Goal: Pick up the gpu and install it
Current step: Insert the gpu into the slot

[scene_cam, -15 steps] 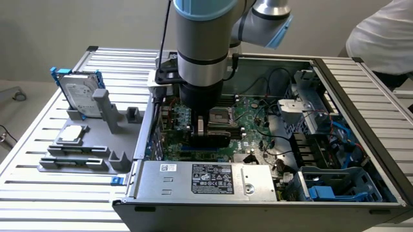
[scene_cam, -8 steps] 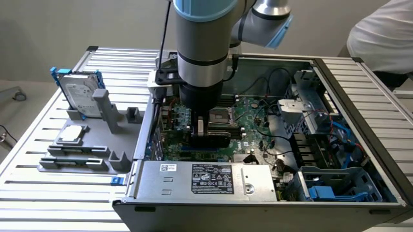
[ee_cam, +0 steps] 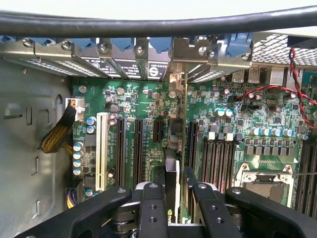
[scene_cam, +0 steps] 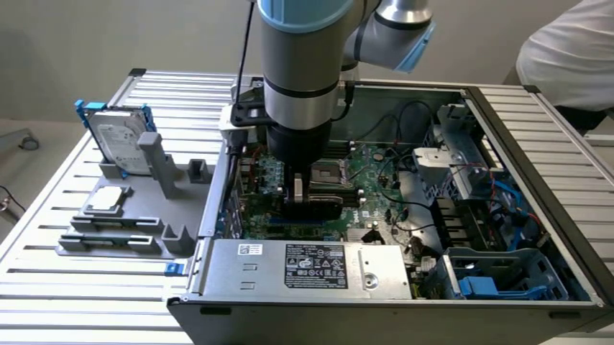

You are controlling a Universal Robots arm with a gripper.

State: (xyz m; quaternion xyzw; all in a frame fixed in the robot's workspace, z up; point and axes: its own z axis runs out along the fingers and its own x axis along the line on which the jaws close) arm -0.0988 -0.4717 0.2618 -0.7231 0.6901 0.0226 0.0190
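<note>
"Where was the gpu [scene_cam: 315,208] just then?"

"Inside the open computer case [scene_cam: 499,97], held on edge above the motherboard [ee_cam: 233,114], close over the row of expansion slots [ee_cam: 138,144]. I couldn't tell whether its lower edge touched a slot."

"And the grip?"

"The gripper [scene_cam: 305,188] had its fingers [ee_cam: 151,208] clamped on the card's two flat faces, up near its top edge."

"A sensible hold?"

"I thought so. It looked light and stiff but fragile, just a thin board. Pinching the flat faces, clear of the contact edge, seemed safest. Tilted, it might bind in a slot."

"The arm?"

"The arm [scene_cam: 298,72] stood nearly vertical, wrist pointing straight down into the case, on the exterior view's left side of the board."
</note>
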